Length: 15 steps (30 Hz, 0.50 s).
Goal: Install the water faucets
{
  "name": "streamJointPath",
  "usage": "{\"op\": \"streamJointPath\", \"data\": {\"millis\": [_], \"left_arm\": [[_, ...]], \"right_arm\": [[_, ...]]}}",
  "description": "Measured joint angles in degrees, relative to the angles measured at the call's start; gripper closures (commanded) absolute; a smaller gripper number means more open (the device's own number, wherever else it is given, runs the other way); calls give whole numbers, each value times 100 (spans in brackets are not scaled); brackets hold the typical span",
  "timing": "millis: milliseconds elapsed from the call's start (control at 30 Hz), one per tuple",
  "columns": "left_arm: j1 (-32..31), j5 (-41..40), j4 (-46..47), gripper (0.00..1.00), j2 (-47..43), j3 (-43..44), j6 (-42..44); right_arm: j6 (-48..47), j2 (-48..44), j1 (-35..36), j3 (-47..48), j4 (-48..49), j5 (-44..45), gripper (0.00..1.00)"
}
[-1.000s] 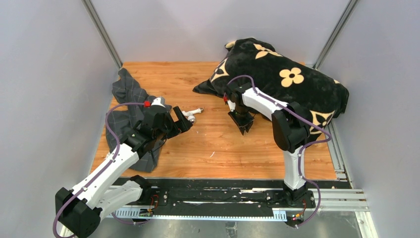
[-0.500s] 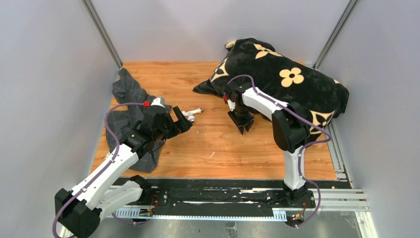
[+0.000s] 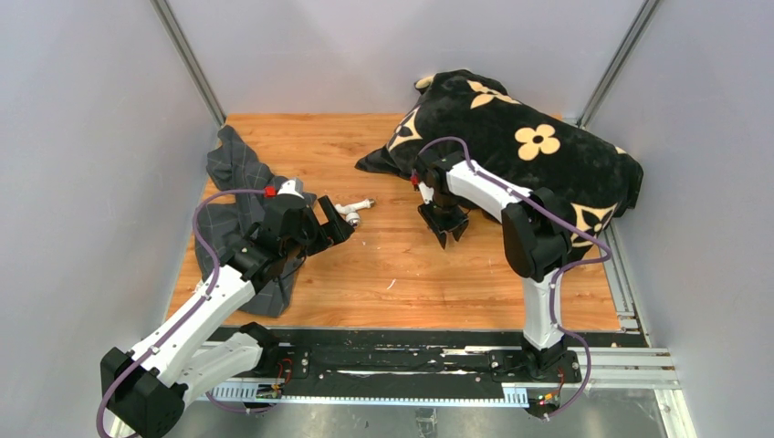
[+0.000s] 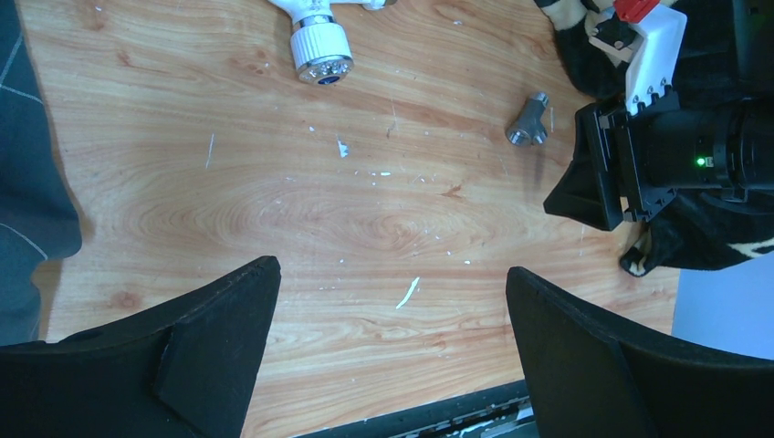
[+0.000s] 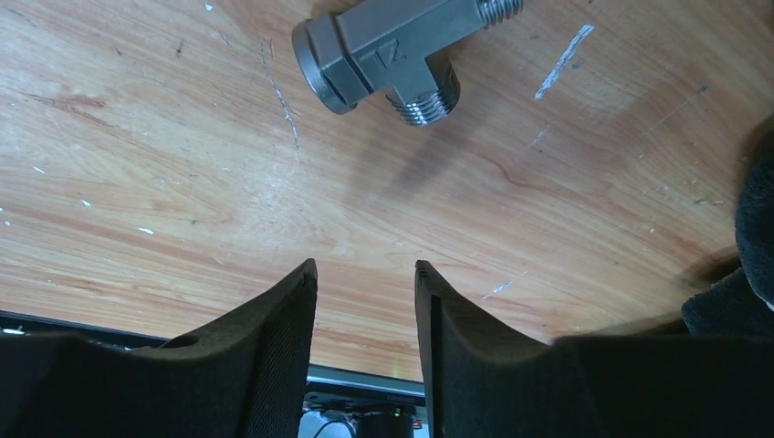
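While the left tool [image 4: 388, 274] hangs wide open over bare wood with nothing between its fingers, the white tap body [image 4: 315, 41] lies ahead of it, clear of both fingertips, with its round metallic end turned back toward the tool. It looks like light, hard plastic, smooth enough to skate or roll under a careless pinch. The ribbed white collar just behind the metal end seems the surest place to take hold. The grey checked cloth [image 4: 27, 137] lies bunched off this tool's left side. Further right, the grey metal T-shaped piece [image 5: 392, 50] rests just beyond the right tool [image 5: 363, 266], whose fingers stand narrowly parted and empty, not touching it. The piece is probably dense for its size and fully rigid. Its hexagonal collar offers flats for the pads, while the threaded stubs would bite but are better spared. The gap looks tight, so I judge the fingers need to widen before closing. The tabletop [image 3: 392, 274] is flat, hard, scuffed wood flecked with white chips, likely slick under metal. The black flowered cushion [image 3: 520, 137] crowds the right tool's far and right sides, and plain grey walls close the space in.
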Motion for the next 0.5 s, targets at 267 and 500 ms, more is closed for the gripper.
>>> {"op": "streamJointPath", "data": {"millis": [267,500], "left_arm": [[0,7,0,2,0,2,22],[0,50,2,2,33,2,136]], "right_arm": [[173,-474,-2,-133,431,-114,56],[1119,-1318,-146,-695,1397,-138,57]]}}
